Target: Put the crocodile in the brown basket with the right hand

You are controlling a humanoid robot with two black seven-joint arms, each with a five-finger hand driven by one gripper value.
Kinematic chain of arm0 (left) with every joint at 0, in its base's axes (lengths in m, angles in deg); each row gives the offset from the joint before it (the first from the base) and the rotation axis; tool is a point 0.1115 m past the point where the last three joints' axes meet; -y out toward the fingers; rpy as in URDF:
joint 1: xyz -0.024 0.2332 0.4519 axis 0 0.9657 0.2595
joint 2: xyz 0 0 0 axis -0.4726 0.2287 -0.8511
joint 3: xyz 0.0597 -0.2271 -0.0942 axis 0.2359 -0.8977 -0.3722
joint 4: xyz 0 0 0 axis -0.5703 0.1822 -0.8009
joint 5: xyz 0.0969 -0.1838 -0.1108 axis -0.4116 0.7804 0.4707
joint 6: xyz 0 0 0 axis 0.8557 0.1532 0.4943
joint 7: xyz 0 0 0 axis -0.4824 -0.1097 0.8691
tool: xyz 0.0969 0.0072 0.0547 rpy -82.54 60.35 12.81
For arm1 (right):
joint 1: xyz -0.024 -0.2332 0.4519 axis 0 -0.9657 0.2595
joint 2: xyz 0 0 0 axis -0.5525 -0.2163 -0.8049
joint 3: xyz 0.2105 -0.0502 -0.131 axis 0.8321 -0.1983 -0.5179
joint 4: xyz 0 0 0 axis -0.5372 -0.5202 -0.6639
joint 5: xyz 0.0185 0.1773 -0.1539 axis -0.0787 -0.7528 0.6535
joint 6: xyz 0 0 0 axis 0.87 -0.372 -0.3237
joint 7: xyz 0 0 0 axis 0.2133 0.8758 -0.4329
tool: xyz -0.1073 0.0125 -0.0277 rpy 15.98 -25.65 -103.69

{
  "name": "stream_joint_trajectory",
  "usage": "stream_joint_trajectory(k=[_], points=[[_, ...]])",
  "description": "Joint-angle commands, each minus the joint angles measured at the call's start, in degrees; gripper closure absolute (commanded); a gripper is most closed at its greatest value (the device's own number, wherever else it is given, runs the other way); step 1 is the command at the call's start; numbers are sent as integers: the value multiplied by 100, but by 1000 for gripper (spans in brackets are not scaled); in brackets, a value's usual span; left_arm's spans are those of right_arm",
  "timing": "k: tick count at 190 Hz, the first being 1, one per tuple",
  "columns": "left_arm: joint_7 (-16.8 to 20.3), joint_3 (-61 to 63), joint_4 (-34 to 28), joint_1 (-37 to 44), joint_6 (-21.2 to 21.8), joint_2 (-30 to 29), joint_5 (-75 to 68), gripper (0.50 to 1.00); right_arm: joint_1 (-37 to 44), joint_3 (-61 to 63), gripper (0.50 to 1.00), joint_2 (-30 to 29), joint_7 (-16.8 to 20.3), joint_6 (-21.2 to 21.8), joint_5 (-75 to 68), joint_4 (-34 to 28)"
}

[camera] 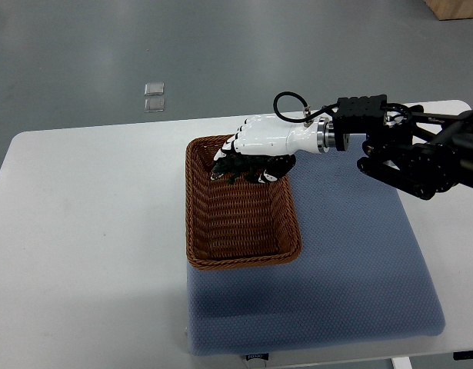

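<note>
My right hand [240, 157], white with black fingertips, reaches in from the right and hovers over the far end of the brown wicker basket [201, 231]. Its fingers are curled around a dark toy crocodile [248, 171], which shows as a black shape under the palm, just above the basket's inside. Most of the crocodile is hidden by the hand. The left arm does not show.
The basket sits on the left edge of a blue-grey mat [351, 261] lying on a white table [82, 231]. Two small clear squares [154, 96] lie on the grey floor beyond the table. A wooden box corner [455, 8] shows top right.
</note>
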Motion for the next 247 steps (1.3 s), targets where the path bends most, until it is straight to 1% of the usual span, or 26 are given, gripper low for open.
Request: stream_joint_trajectory(k=[1,6,16,20,24,31,37,51,52,55,56,57,60,66,90,118,128,138,143,169,196,209,219,220,223,247], points=[[0,0,0,1,0,0,0,500,-136,-11,887,-176,0,111,20,3],[0,0,0,1,0,0,0,500,-171,-20,867,-229,0,129,20,12],[0,0,0,1,0,0,0,500,-197,-20,857,-273,0,146,20,12],[0,0,0,1,0,0,0,500,-206,-29,844,-273,0,146,20,12],[0,0,0,1,0,0,0,500,-224,-37,814,-273,0,146,20,12],[0,0,0,1,0,0,0,500,-241,-55,744,-264,0,146,20,12],[0,0,0,1,0,0,0,500,-241,-90,720,-264,0,146,20,12],[0,0,0,1,0,0,0,500,-233,-72,695,-238,0,146,11,12],[0,0,0,1,0,0,0,500,-233,-72,681,-229,0,138,11,12],[0,0,0,1,0,0,0,500,-233,-64,668,-220,0,137,11,12],[0,0,0,1,0,0,0,500,-233,-64,652,-211,0,137,3,12],[0,0,0,1,0,0,0,500,-233,-64,652,-211,0,137,3,12],[0,0,0,1,0,0,0,500,-233,-64,626,-194,0,137,-6,3],[0,0,0,1,0,0,0,500,-233,-37,603,-176,0,129,-6,3],[0,0,0,1,0,0,0,500,-189,15,591,-132,0,120,-59,3],[0,0,0,1,0,0,0,500,-171,297,593,43,0,208,-138,3],[0,0,0,1,0,0,0,500,-180,446,593,79,0,471,-235,3],[0,0,0,1,0,0,0,500,-197,613,595,87,0,876,-454,3],[0,0,0,1,0,0,0,500,-215,806,595,114,0,1174,-761,3],[0,0,0,1,0,0,0,500,-250,1158,595,430,0,1789,-1956,12],[0,0,0,1,0,0,0,500,-277,1158,595,641,0,2194,-3355,100],[0,0,0,1,0,0,0,500,-443,1176,593,782,0,2370,-4267,187],[0,0,0,1,0,0,0,500,-444,1176,593,782,0,2370,-4269,187],[0,0,0,1,0,0,0,500,-565,1184,593,851,0,2466,-4974,248],[0,0,0,1,0,0,0,500,-584,1184,593,861,0,2484,-5139,267],[0,0,0,1,0,0,0,500,-760,1176,589,914,591,2625,-6475,644]])
